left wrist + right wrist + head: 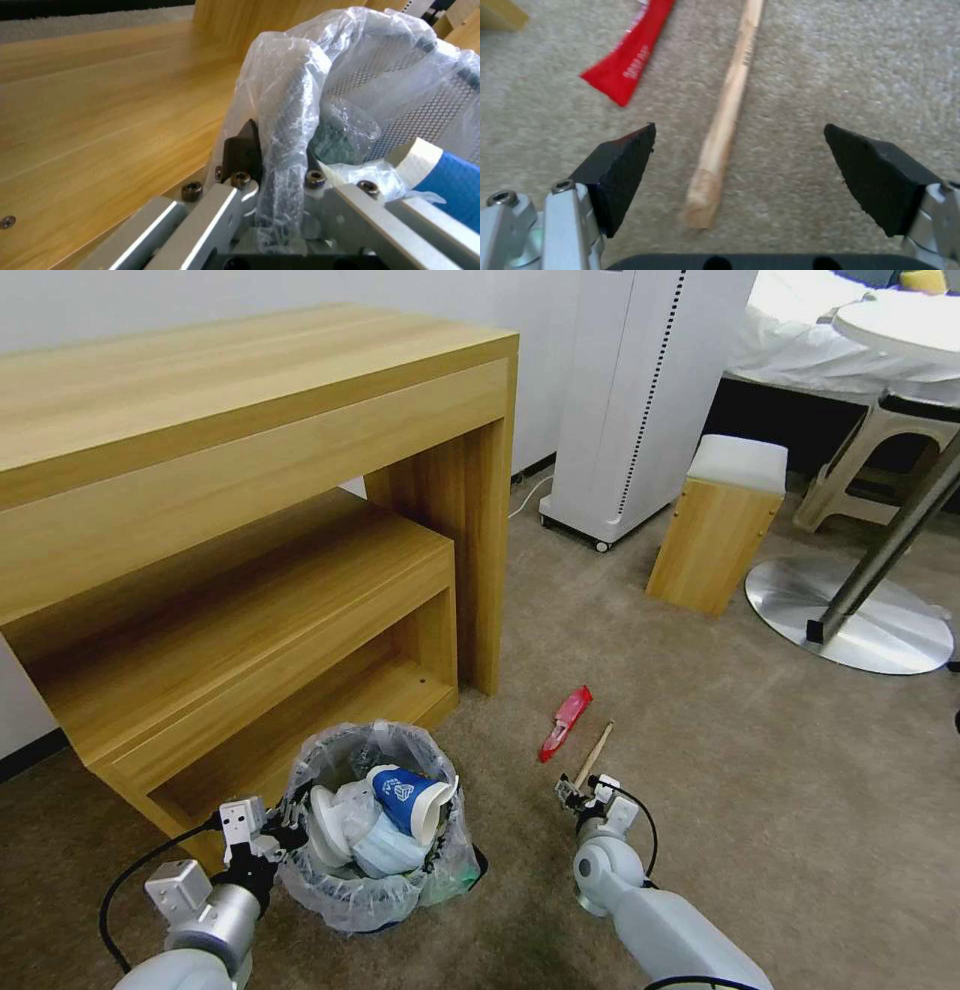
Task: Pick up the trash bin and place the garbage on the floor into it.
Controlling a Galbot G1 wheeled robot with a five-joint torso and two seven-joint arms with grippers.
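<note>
We find the small round black mesh trash bin (375, 860), lined with a clear wrinkled plastic bag, on the grey carpet floor (760, 790) just in front of the low shelf of the light wooden desk (230, 520). It leans slightly toward the robot's right. Inside it we see a blue-and-white paper cup (405, 797) lying on its side with its open mouth toward the right, a pale blue mask (385, 853) below the cup, and white items we cannot identify further.

The left gripper (285, 825) is at the bin's left rim. In the left wrist view its jaws are clamped on the bag-covered rim (285, 157), one black pad outside and the other inside.

Two pieces of garbage lie on the carpet right of the bin. The thin wooden stick (592, 756) runs with its long axis away from the robot, its far end angled slightly right. The flat red wrapper (565, 723) lies just beside it on the left, near parallel, not touching.

The right gripper (575, 792) hangs low at the stick's near end. In the right wrist view the jaws stand wide apart, a black pad (622, 176) on either side of the stick (725, 123), neither touching it. The stick's thicker end points toward the gripper.
</note>
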